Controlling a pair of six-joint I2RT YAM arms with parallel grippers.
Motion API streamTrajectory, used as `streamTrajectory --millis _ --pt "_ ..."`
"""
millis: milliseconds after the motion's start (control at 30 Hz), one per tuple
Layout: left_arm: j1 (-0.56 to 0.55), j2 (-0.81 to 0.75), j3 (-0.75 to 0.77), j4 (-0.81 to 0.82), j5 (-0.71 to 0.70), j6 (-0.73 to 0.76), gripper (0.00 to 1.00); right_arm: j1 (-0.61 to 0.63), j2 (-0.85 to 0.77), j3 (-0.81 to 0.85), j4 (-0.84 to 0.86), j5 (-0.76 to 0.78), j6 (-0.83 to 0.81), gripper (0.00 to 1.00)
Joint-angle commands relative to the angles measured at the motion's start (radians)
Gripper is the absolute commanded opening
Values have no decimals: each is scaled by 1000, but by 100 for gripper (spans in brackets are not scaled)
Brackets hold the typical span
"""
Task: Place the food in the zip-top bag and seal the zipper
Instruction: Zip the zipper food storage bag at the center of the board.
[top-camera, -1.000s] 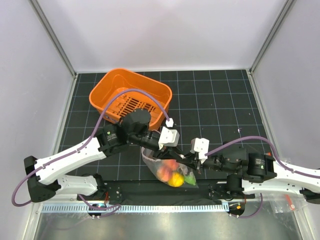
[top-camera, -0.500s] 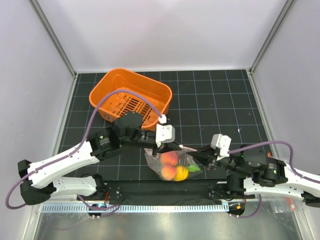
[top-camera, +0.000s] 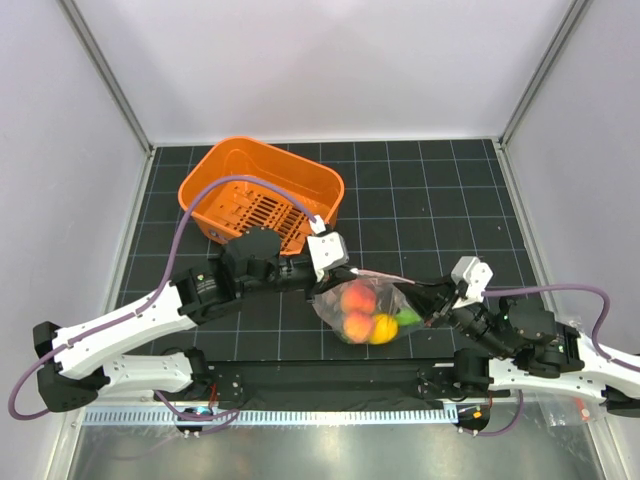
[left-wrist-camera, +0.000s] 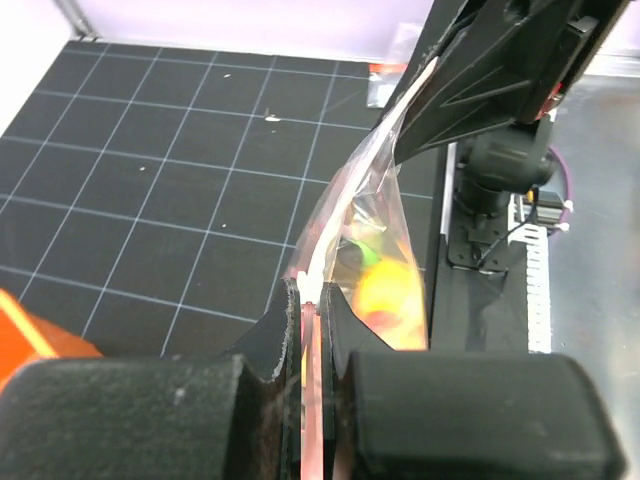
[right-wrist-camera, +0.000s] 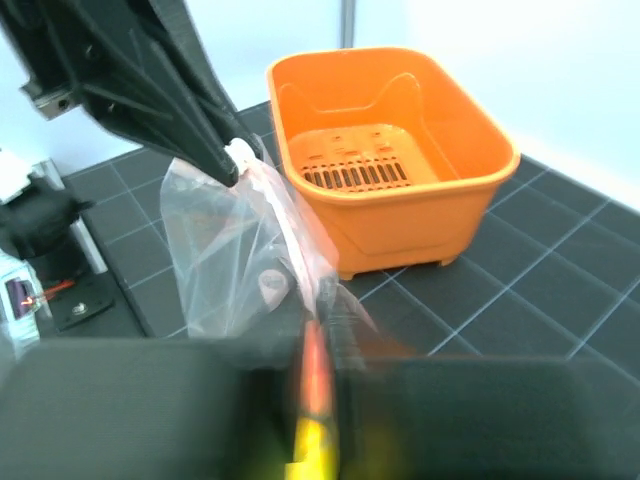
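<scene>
Left gripper (top-camera: 344, 272) and right gripper (top-camera: 428, 296), from the sides, each pinch an end of the zipper (top-camera: 386, 278). The zip-top bag (top-camera: 328, 308) stretches between them at the near middle, the food (top-camera: 358, 300) inside. Left wrist: jaws clamp the pink strip. Right wrist: likewise, with the orange basket (right-wrist-camera: 400, 210) beyond.

Item count:
- Arms: two, each with one gripper, namely the left gripper (top-camera: 345, 272) and the right gripper (top-camera: 432, 298).
- Zip-top bag (top-camera: 390, 292): one, at 6 o'clock above the table (top-camera: 450, 200), with one zipper (top-camera: 385, 277).
- Food pieces discernible inside: four.
  - Peach-orange pieces (top-camera: 358, 297): two.
  - Yellow-orange piece (top-camera: 382, 328): one.
  - Green piece (top-camera: 408, 317): one.
- Orange basket (top-camera: 290, 160): one, at 11 o'clock.
</scene>
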Motion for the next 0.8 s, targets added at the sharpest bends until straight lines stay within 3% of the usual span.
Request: streamTrajectory --millis 0,100,400,633,733,767 --pt "13 -3 0 -17 -99 -7 0 5 3 15 121 89 13 27" --pt "13 16 6 -24 -91 -5 0 5 61 23 121 36 7 59" --pt "13 4 1 -48 -38 24 0 5 228 115 51 -105 -57 75" --pt "13 33 27 -105 79 44 0 5 371 167 38 -38 -105 74" --pt "13 39 41 -123 102 47 0 5 383 175 31 -17 -110 62" --pt "13 36 38 -122 101 49 0 5 382 173 29 -10 -110 46"
